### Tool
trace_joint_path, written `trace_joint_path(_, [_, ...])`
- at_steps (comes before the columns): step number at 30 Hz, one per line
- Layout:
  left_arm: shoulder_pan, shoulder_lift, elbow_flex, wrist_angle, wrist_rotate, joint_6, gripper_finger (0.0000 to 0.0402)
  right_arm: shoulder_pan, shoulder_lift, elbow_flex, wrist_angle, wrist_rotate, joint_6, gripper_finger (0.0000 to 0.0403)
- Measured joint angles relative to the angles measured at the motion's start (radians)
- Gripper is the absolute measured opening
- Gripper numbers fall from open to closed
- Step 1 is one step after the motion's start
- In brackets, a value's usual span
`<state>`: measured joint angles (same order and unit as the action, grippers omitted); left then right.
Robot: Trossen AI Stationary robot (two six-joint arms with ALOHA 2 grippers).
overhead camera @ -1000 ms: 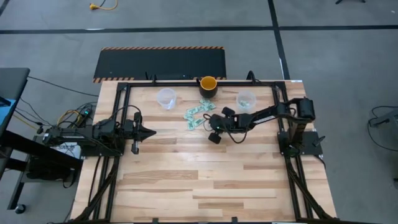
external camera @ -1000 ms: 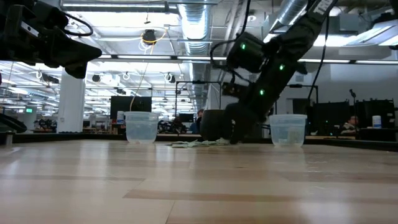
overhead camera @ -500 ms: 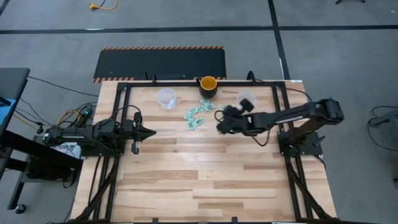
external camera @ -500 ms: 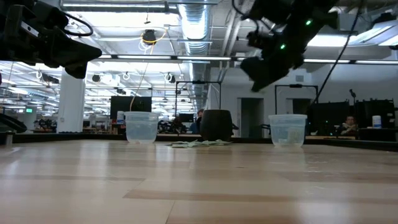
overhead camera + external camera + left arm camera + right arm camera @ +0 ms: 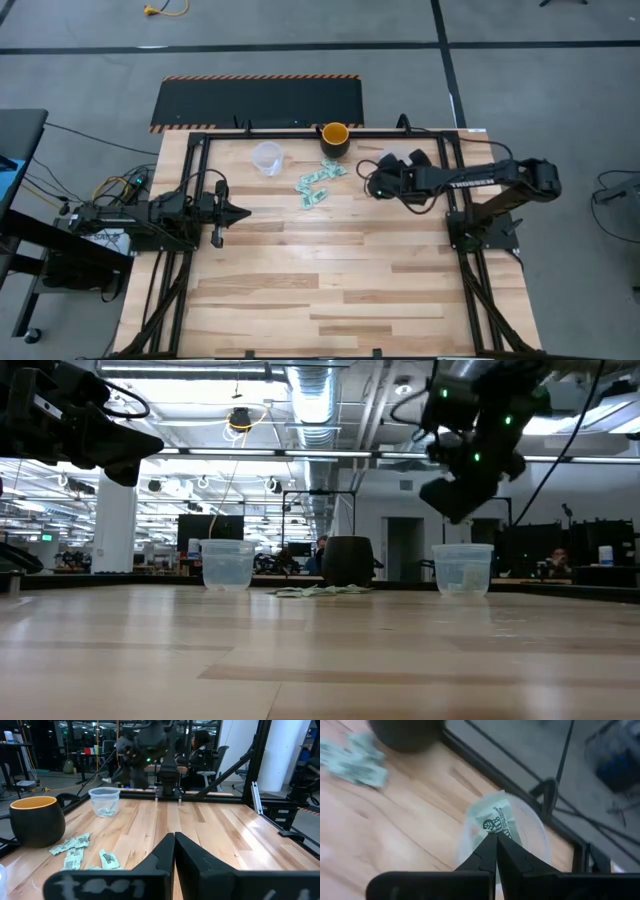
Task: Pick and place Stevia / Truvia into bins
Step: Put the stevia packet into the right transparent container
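The right gripper pinches one light green and white paper sachet by its edge, directly above the clear round-rimmed plastic cup, ready for dropping.

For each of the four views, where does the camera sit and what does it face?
High: overhead, facing down; both arms, sachet pile.
Low: table height, facing the room; right claw above right clear cup.
Left wrist: behind the shut left claw, facing across the table.
Right wrist: behind the right claw, shut on a sachet over that cup.
Shared: high and left wrist both show the yellow-orange cup.
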<state>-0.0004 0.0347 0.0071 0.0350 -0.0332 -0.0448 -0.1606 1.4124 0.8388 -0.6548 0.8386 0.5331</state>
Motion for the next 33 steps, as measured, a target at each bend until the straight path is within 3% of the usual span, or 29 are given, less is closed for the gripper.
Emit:
trace_joint_path(9, [0.000, 0.000, 0.000, 0.000, 0.000, 0.007, 0.0000, -0.110, 0.000, -0.080, 0.102, -0.035, -0.008, 0.0001])
trace_joint_path(24, [0.000, 0.000, 0.000, 0.000, 0.000, 0.001, 0.0000, -0.089, 0.000, -0.080, 0.156, -0.020, -0.043, 0.0082])
trace_joint_path(33, [0.000, 0.000, 0.000, 0.000, 0.000, 0.000, 0.0000, -0.055, -0.001, -0.080, 0.304, -0.009, -0.067, 0.0092])
